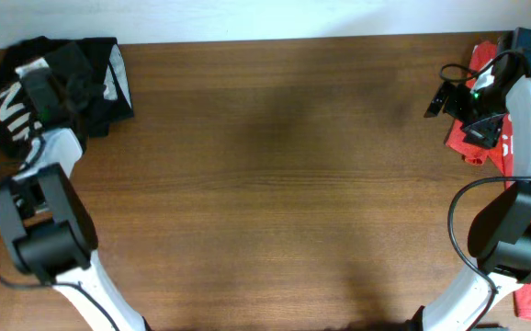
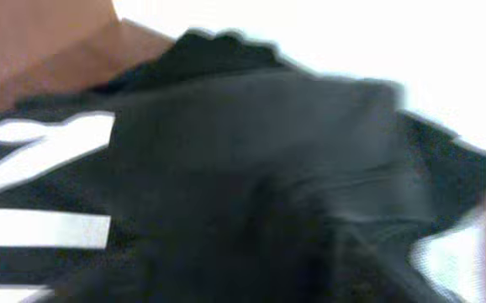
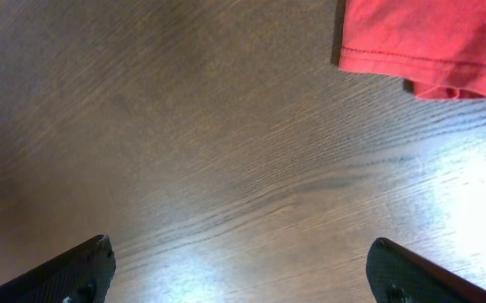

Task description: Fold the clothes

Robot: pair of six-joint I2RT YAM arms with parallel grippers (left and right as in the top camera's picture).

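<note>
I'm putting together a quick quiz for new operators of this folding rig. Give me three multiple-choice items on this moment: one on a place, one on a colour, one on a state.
1. Seen from overhead, where on the table does the dark T-shirt lie?
A. top left corner
B. middle
C. bottom right corner

2. What colour is the other T-shirt, at the right edge?
A. blue
B. red
C. yellow

3. How is the right gripper?
A. shut on cloth
B. open over bare wood
C. shut, empty

Answers:
1 A: its black cloth and white letters sit bunched in that corner.
2 B: red cloth shows in both the overhead and right wrist views.
3 B: its fingers stand wide apart with only wood between them.
</note>
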